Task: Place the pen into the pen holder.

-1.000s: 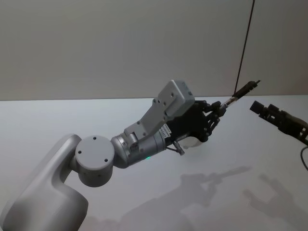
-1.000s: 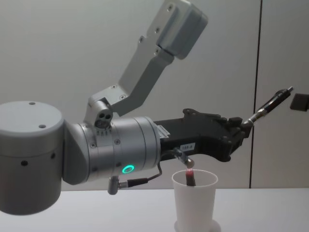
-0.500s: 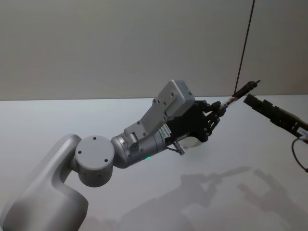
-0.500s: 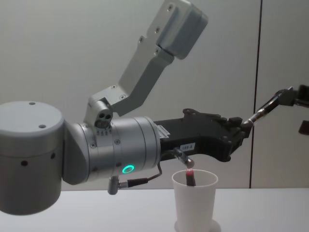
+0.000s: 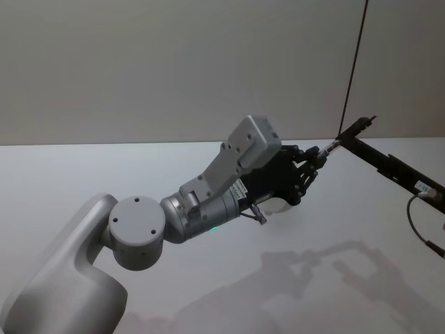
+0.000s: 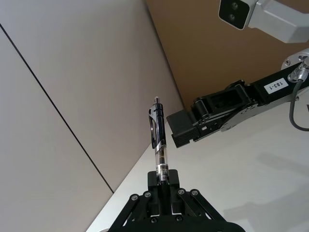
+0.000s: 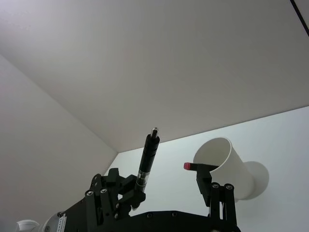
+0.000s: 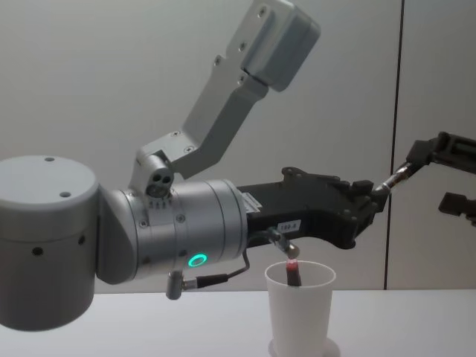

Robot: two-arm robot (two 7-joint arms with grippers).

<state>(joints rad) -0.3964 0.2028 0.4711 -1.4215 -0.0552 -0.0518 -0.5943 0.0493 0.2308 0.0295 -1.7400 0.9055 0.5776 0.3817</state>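
The pen [image 6: 158,140] is pinched by its lower end in the left gripper [image 6: 163,189], button-up above the pen holder [image 8: 300,306], seemingly so the spread-jawed right gripper [image 8: 452,172] can take it.

Pen [image 8: 394,175] held above table [image 5: 69,181], right of and higher than pen holder [image 8: 300,309]; right gripper [image 8: 454,175] positioned at its far end.

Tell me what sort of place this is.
Probably a robot test bench in a lab: a bare white table against plain wall panels, holding only a paper cup, with the left hand holding up a pen.
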